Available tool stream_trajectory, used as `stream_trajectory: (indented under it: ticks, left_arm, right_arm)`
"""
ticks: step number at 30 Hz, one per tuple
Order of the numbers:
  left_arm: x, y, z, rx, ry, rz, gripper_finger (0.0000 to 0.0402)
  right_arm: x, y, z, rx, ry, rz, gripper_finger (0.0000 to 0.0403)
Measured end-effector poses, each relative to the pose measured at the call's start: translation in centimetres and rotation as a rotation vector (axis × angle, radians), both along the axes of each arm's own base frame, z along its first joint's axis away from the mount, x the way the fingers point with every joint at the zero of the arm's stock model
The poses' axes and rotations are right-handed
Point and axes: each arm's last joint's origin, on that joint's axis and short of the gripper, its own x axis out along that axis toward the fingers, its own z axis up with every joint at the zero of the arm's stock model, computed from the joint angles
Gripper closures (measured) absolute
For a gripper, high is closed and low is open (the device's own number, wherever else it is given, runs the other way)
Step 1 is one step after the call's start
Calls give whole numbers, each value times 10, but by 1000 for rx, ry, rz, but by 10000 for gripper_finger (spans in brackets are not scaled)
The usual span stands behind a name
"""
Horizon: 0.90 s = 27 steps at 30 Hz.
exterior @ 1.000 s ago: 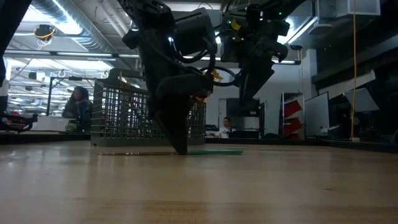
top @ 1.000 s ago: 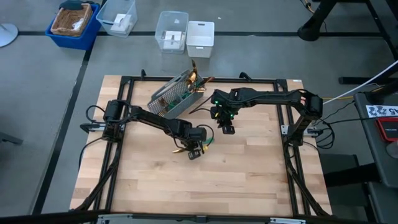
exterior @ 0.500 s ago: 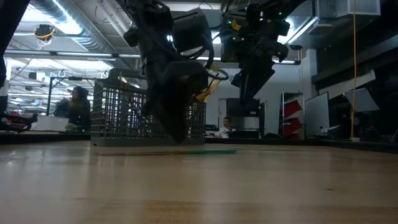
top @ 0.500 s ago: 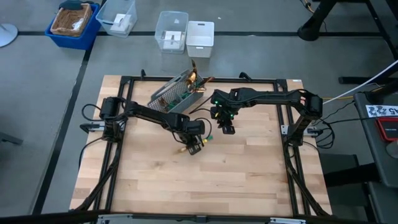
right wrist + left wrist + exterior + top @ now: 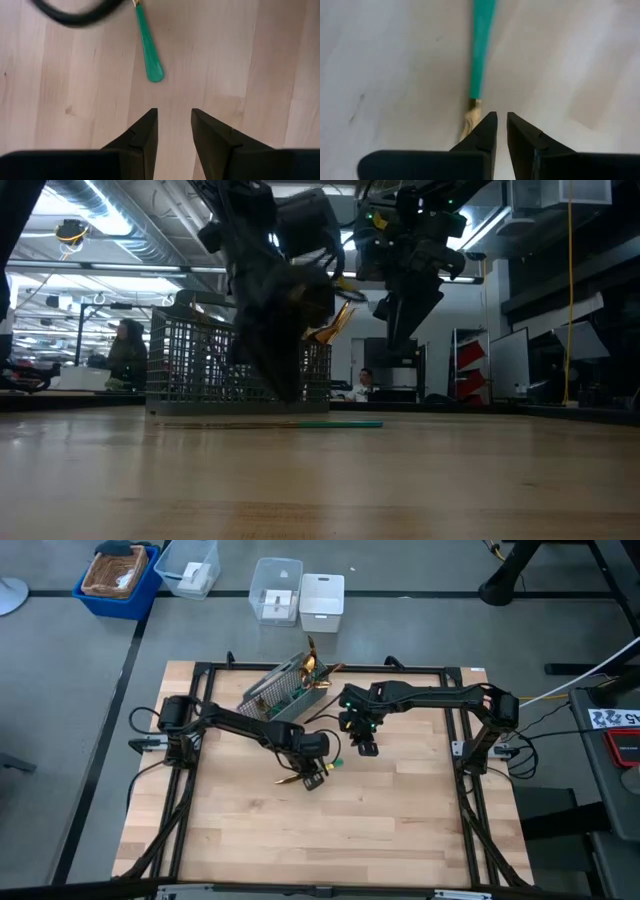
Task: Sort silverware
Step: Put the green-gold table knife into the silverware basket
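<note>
One piece of silverware lies flat on the wooden table, its teal handle (image 5: 334,762) pointing toward the right arm and its gold head (image 5: 287,780) the other way. It also shows as a utensil (image 5: 338,423), a handle (image 5: 481,50) and a handle end (image 5: 148,50). My left gripper (image 5: 314,776) (image 5: 293,392) (image 5: 501,125) hangs just above the utensil's neck, open by a narrow gap and touching nothing. My right gripper (image 5: 367,748) (image 5: 174,120) is open and hovers over bare wood near the handle's end. More gold silverware (image 5: 316,667) sticks out of the grey mesh caddy (image 5: 280,692).
The caddy (image 5: 230,365) stands upright near the table's far edge. Black frame rails (image 5: 200,690) border the tabletop. A blue bin (image 5: 118,575) and clear and white bins (image 5: 300,595) stand on the floor beyond it. Bare wood (image 5: 330,840) fills the near half.
My left gripper has risen from the tabletop and shifted a little toward the far edge. The utensil under it has stayed lying on the wood.
</note>
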Motion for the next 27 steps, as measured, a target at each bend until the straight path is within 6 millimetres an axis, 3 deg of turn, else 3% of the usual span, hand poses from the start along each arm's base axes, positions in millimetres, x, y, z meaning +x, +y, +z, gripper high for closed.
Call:
stream_trajectory:
  ticks: [5,11,16,27]
  left_arm:
    - [-9,-9,24,35,-44,-29,398]
    - [-30,-27,41,128,-98,14,395]
    - [-43,-39,32,143,-101,119,399]
    - [-54,-53,-5,87,-297,247,400]
  right_arm:
    - [4,0,-5,7,-69,12,281]
    - [7,2,-14,12,-122,27,281]
    - [11,10,-22,14,-194,61,281]
    - [28,53,-30,-42,-384,176,281]
